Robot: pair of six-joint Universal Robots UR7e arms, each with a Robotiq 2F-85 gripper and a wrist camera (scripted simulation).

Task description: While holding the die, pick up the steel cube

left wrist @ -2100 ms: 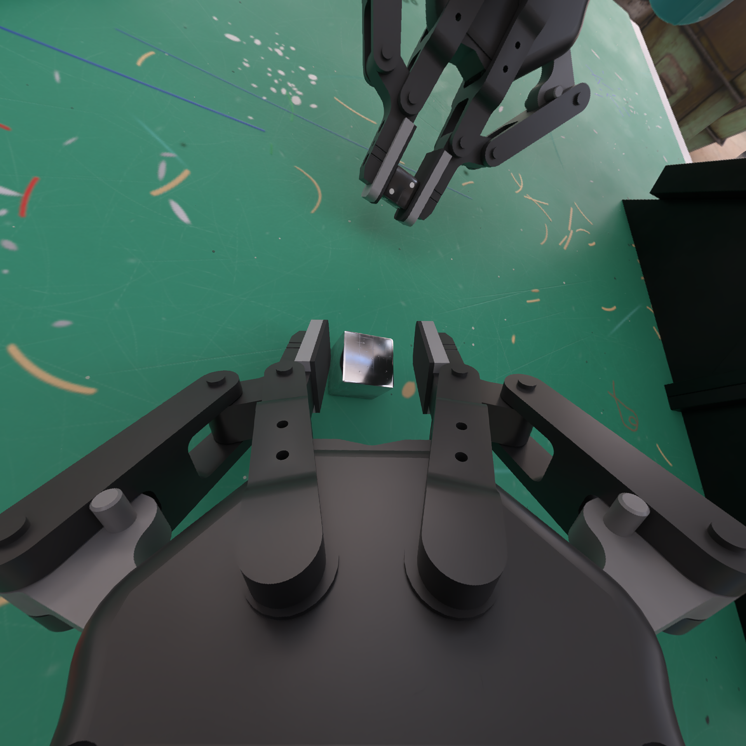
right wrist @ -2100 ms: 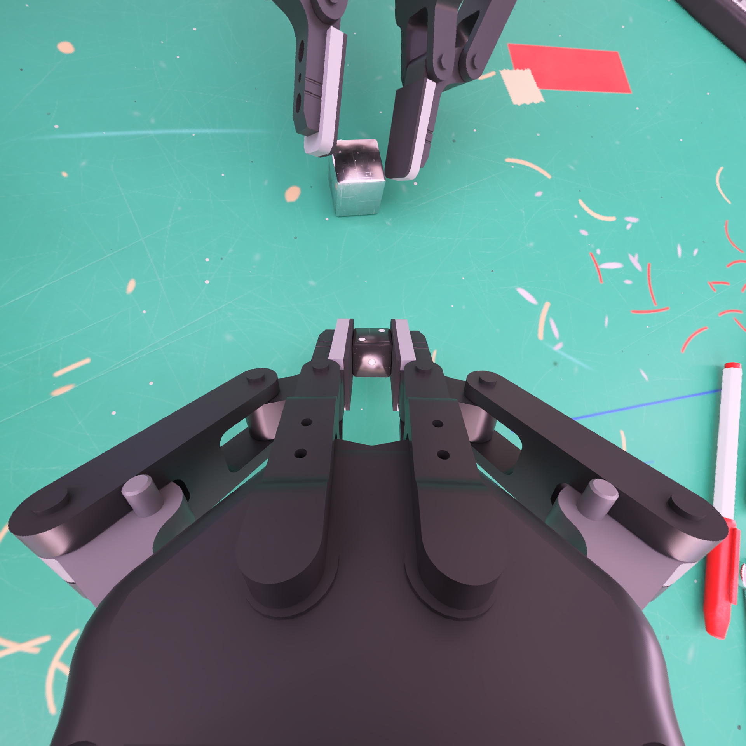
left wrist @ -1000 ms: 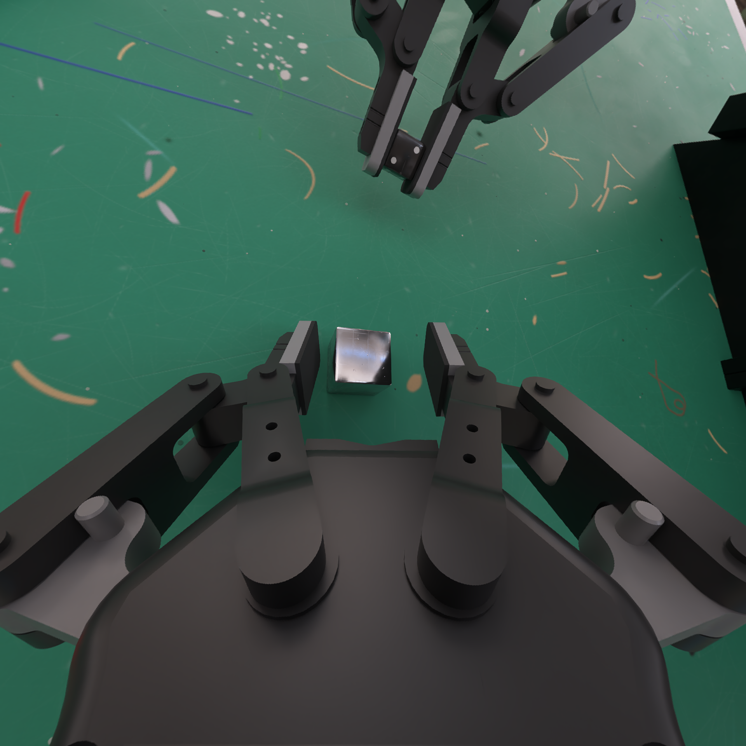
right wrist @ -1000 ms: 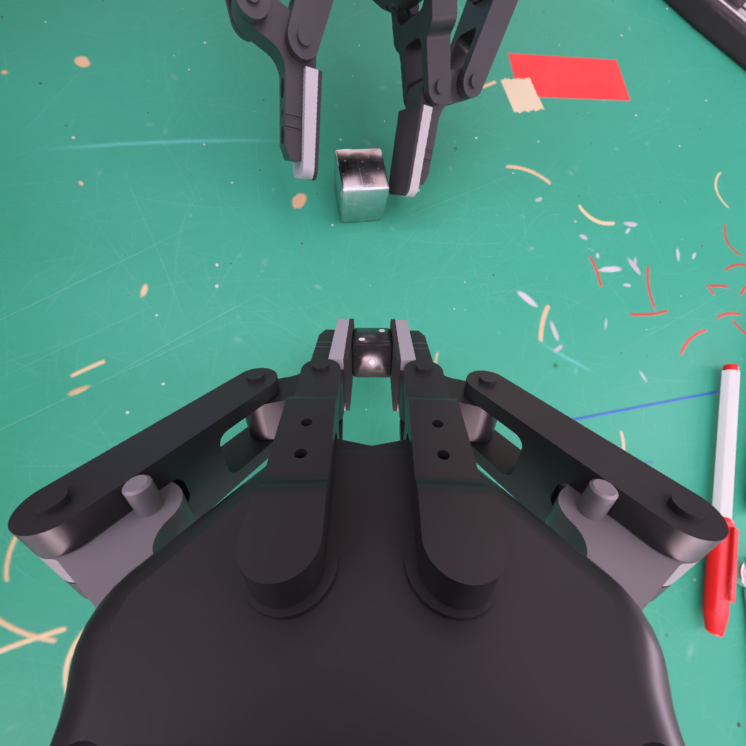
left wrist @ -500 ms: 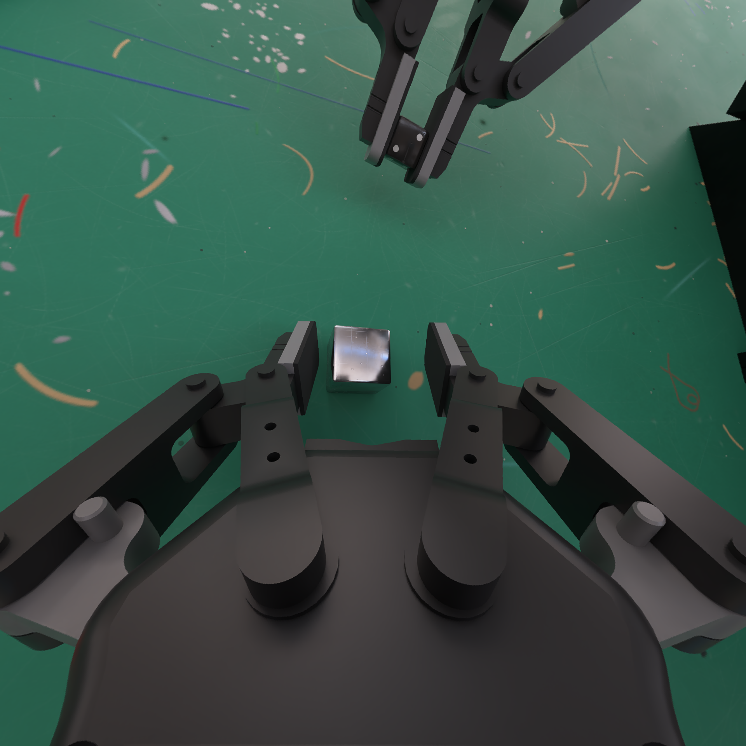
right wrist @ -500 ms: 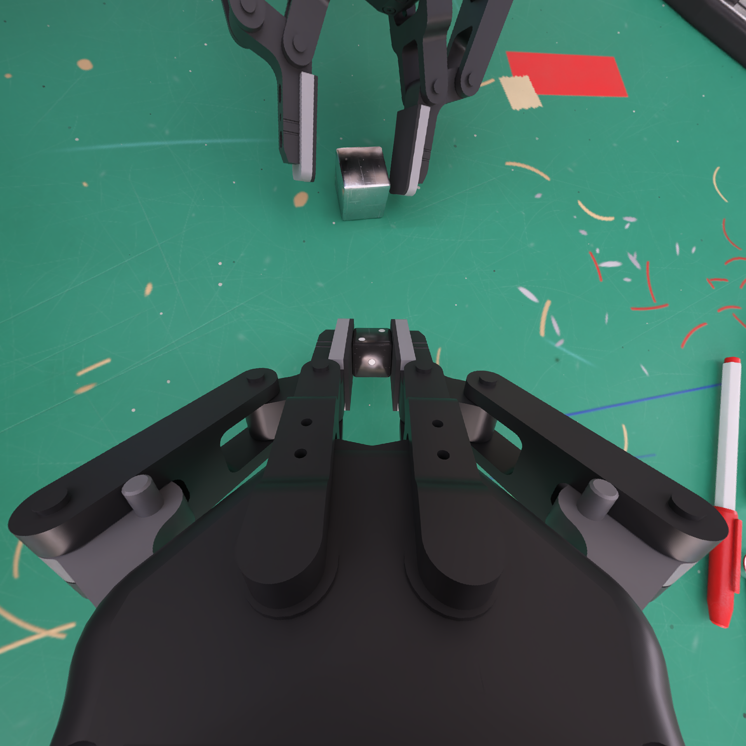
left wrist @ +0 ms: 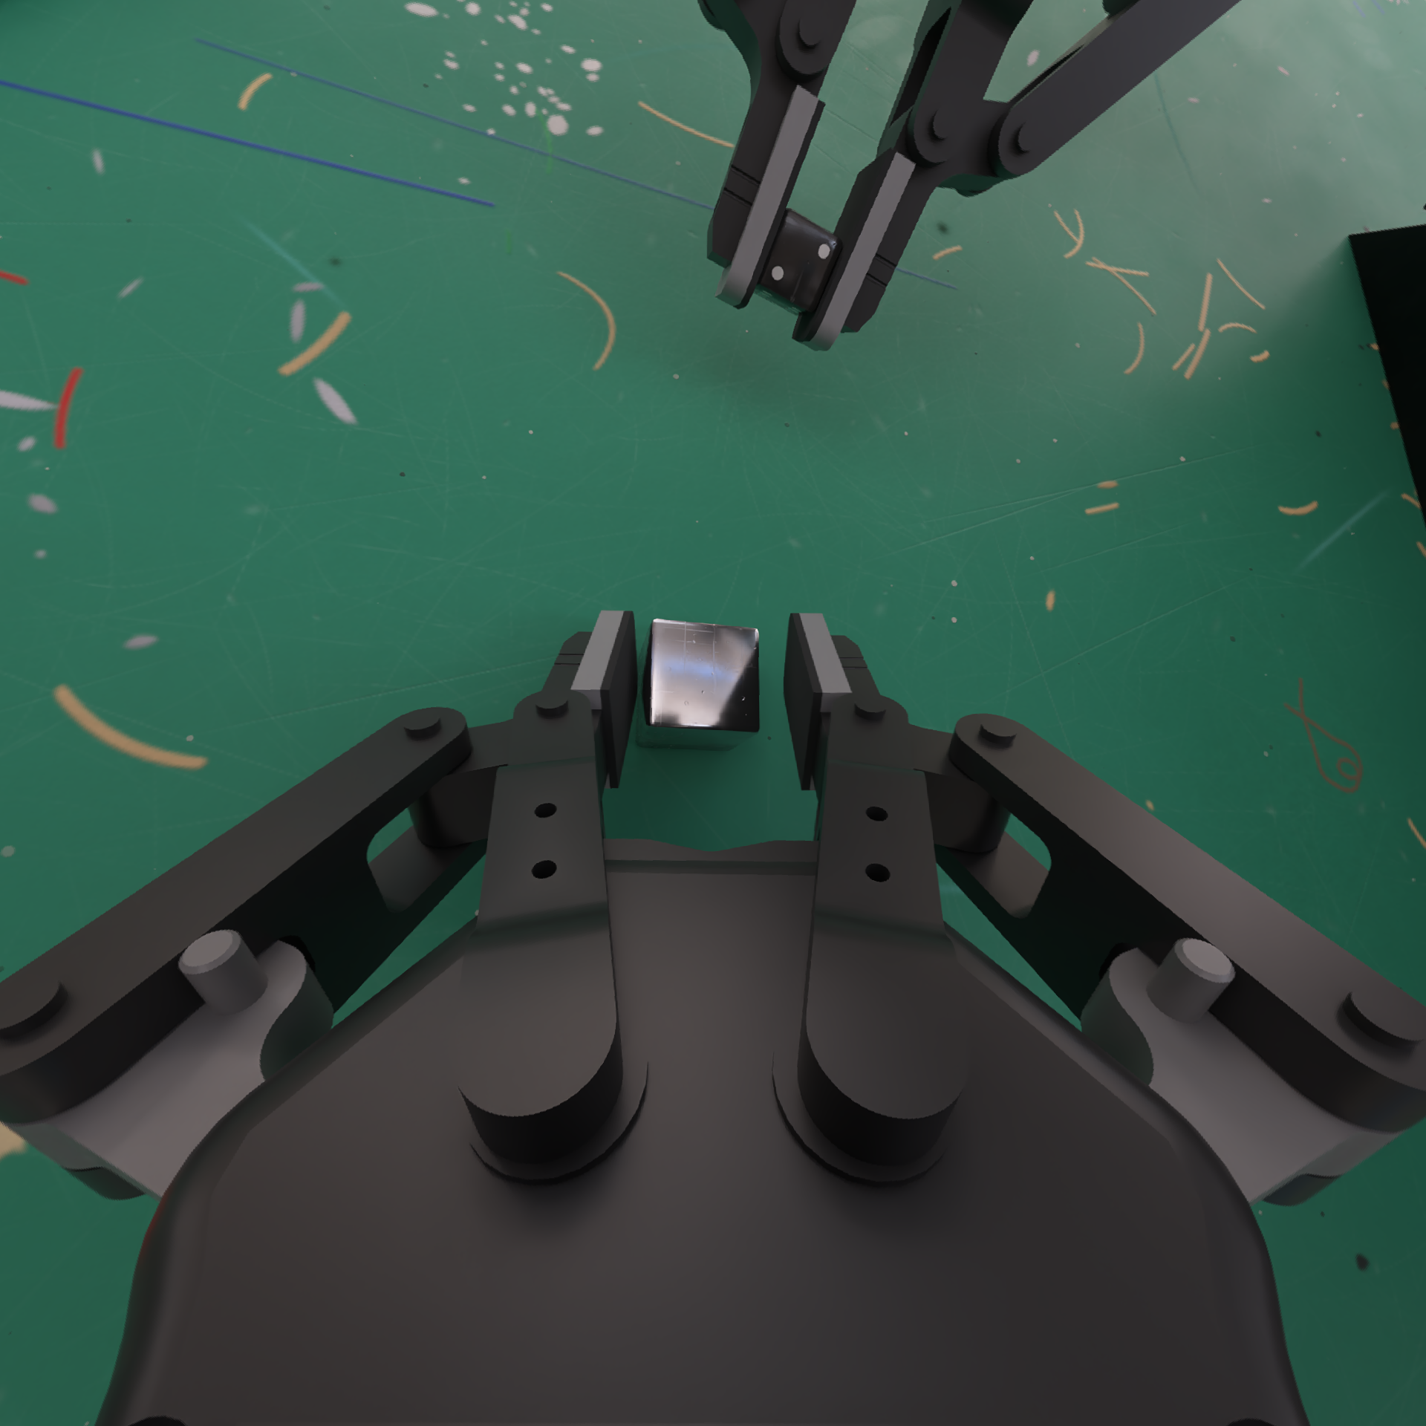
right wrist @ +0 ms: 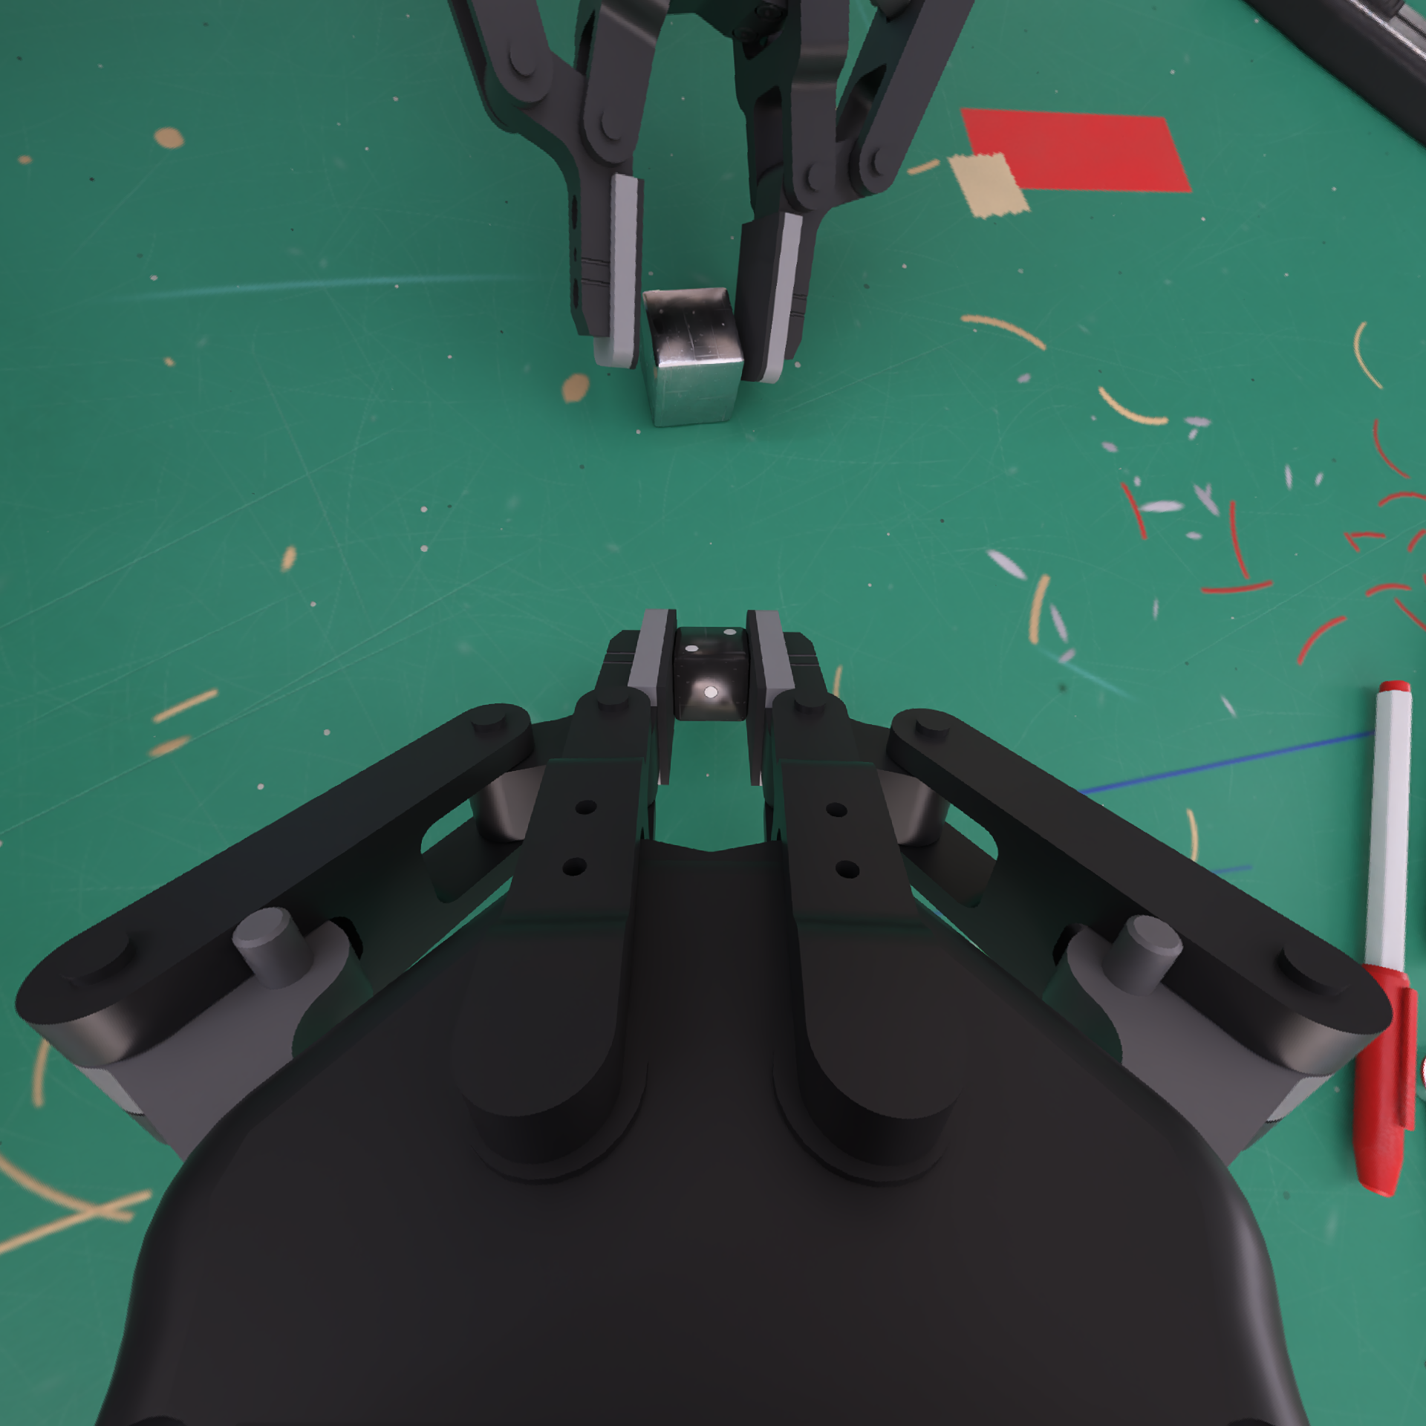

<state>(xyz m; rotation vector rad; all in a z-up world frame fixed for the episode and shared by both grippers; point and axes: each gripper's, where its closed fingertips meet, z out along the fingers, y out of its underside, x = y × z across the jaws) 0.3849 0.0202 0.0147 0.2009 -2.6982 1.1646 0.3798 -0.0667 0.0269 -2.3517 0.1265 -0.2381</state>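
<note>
Steel cube [left wrist: 704,675]: polished, equal-sided, so no long axis; stands flat on the green mat [left wrist: 694,478], one face up, side faces squared to the pads either side; lower part visible beneath the fingertips in the right wrist view [right wrist: 691,356].

Left gripper [left wrist: 704,687]: lowered over the cube, jaws part-way open and straddling it; one pad just beside a cube face, almost touching, a narrow gap at the other pad; the right wrist view [right wrist: 691,339] shows the pads very near both sides, contact cannot be told; cube not lifted.

Die [right wrist: 711,677]: black with white pips, a single pip toward the camera, two on the face above; seen from the left wrist view [left wrist: 799,258] tilted, with two pips showing; held clear of the mat, a shadow beneath it.

Right gripper [right wrist: 711,671]: jaws nearly closed, both pads pressed on opposite faces of the die; well apart from the cube, facing it [left wrist: 795,285].

Marker [right wrist: 1385,926]: white barrel, red cap, lying on the mat at the right edge.

Red patch [right wrist: 1072,150] and tan tape scrap [right wrist: 988,184]: flat on the mat, beyond the left gripper.
</note>
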